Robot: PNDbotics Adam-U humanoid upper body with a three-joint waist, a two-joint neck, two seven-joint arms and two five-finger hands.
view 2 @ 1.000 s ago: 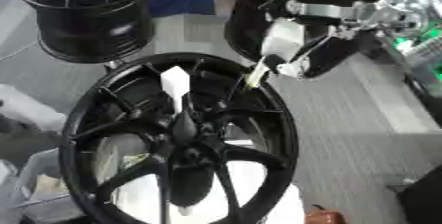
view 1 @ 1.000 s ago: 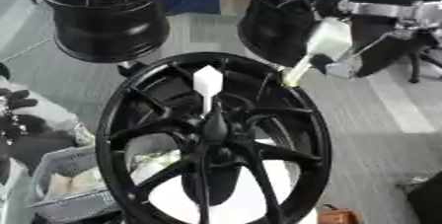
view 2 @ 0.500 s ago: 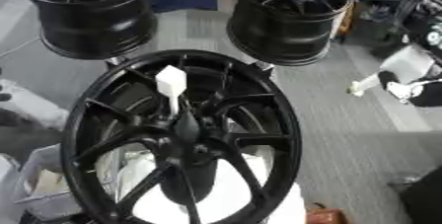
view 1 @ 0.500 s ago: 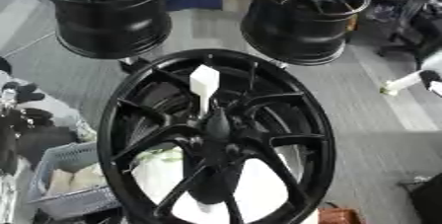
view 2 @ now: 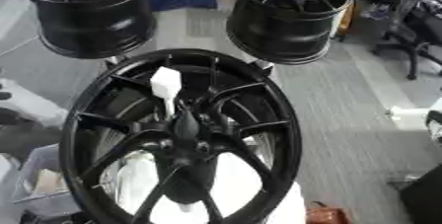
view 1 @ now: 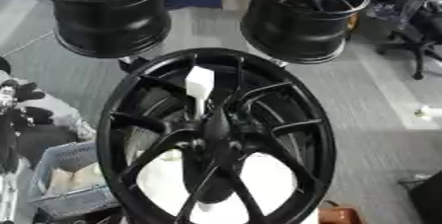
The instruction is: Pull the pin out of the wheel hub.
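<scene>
A large black wheel hub [view 1: 216, 134] stands in the middle, its spokes facing me. A white pin [view 1: 200, 84] with a blocky head sticks out of it above the hub's centre, and nothing touches it. My left hand [view 1: 24, 112] rests at the left edge beside the rim, its dark fingers relaxed and holding nothing. At my right hand a second white pin [view 1: 423, 113] shows at the right edge, well away from the wheel.
Two more black wheels stand behind, one at back left [view 1: 103, 16] and one at back right [view 1: 307, 16]. A grey basket [view 1: 69, 178] sits at lower left. An office chair [view 1: 419, 30] is at far right, a brown object [view 1: 338, 215] at the bottom.
My right arm has drawn back from above the wheel's upper right rim to the right edge, almost out of view. The pin stays in the hub.
</scene>
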